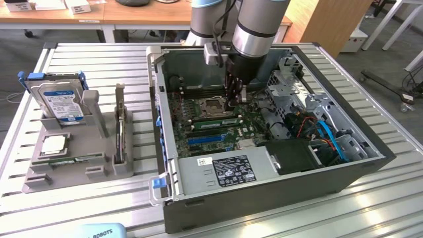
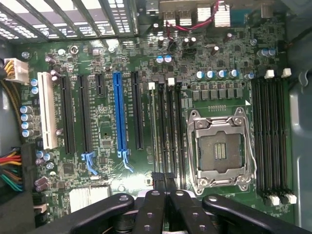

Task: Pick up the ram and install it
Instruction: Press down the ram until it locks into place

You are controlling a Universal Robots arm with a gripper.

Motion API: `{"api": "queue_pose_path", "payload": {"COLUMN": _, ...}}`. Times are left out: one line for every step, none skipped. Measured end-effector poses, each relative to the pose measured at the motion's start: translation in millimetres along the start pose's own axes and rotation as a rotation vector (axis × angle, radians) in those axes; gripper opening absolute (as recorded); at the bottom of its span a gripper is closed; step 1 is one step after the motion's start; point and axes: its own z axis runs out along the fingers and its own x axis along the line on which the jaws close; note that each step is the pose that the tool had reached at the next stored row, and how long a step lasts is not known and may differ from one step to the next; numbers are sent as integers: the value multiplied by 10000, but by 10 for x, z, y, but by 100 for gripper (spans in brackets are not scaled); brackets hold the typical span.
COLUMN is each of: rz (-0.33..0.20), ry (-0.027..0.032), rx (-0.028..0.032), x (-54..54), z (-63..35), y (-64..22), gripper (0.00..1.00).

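A thin green ram stick [image 1: 215, 121] stands on edge in a memory slot of the motherboard [image 1: 198, 131], beside the processor socket [image 1: 213, 105]. In the wrist view the ram [image 2: 156, 127] is a narrow green strip in the slot bank next to the socket [image 2: 220, 152]. My gripper [image 1: 236, 98] reaches down into the open computer case [image 1: 264, 196], right over the end of those slots. Its black fingers [image 2: 157, 202] are shut together, with nothing visibly between them. A second green stick [image 1: 71, 160] stands on edge in the grey holder [image 1: 39, 182] on the exterior view's left.
The grey holder also carries a hard drive [image 1: 63, 101], a square silver processor [image 1: 54, 144] and a dark upright card [image 1: 120, 130]. Inside the case, a drive cage [image 1: 294, 87], blue and red cables [image 1: 327, 136] and a black power unit [image 1: 297, 154] crowd the exterior view's right.
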Motion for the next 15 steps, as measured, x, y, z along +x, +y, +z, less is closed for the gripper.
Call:
{"api": "queue_pose_path", "payload": {"rz": 70, "ry": -2, "rx": 2, "x": 0, "z": 0, "y": 0, "gripper": 10}}
{"api": "queue_pose_path", "payload": {"rz": 143, "ry": -5, "rx": 3, "x": 0, "z": 0, "y": 0, "gripper": 10}}
{"api": "queue_pose_path", "payload": {"rz": 217, "ry": -8, "rx": 5, "x": 0, "z": 0, "y": 0, "gripper": 10}}
{"api": "queue_pose_path", "payload": {"rz": 290, "ry": -11, "rx": 7, "x": 0, "z": 0, "y": 0, "gripper": 10}}
{"api": "queue_pose_path", "payload": {"rz": 368, "ry": -14, "rx": 8, "x": 0, "z": 1, "y": 0, "gripper": 10}}
{"api": "queue_pose_path", "payload": {"rz": 446, "ry": -17, "rx": 9, "x": 0, "z": 1, "y": 0, "gripper": 10}}
{"api": "queue_pose_path", "payload": {"rz": 528, "ry": -21, "rx": 11, "x": 0, "z": 1, "y": 0, "gripper": 10}}
{"api": "queue_pose_path", "payload": {"rz": 610, "ry": -24, "rx": 13, "x": 0, "z": 1, "y": 0, "gripper": 10}}
{"api": "queue_pose_path", "payload": {"rz": 690, "ry": -28, "rx": 14, "x": 0, "z": 1, "y": 0, "gripper": 10}}
{"api": "queue_pose_path", "payload": {"rz": 773, "ry": -31, "rx": 16, "x": 0, "z": 2, "y": 0, "gripper": 10}}
{"api": "queue_pose_path", "payload": {"rz": 861, "ry": -35, "rx": 18, "x": 0, "z": 2, "y": 0, "gripper": 10}}
{"api": "queue_pose_path", "payload": {"rz": 944, "ry": -38, "rx": 20, "x": 0, "z": 2, "y": 0, "gripper": 10}}
{"api": "queue_pose_path", "payload": {"rz": 1025, "ry": -41, "rx": 22, "x": 0, "z": 2, "y": 0, "gripper": 10}}
{"api": "queue_pose_path", "payload": {"rz": 1108, "ry": -45, "rx": 23, "x": 0, "z": 2, "y": 0, "gripper": 10}}
{"api": "queue_pose_path", "payload": {"rz": 1190, "ry": -48, "rx": 25, "x": 0, "z": 2, "y": 0, "gripper": 10}}
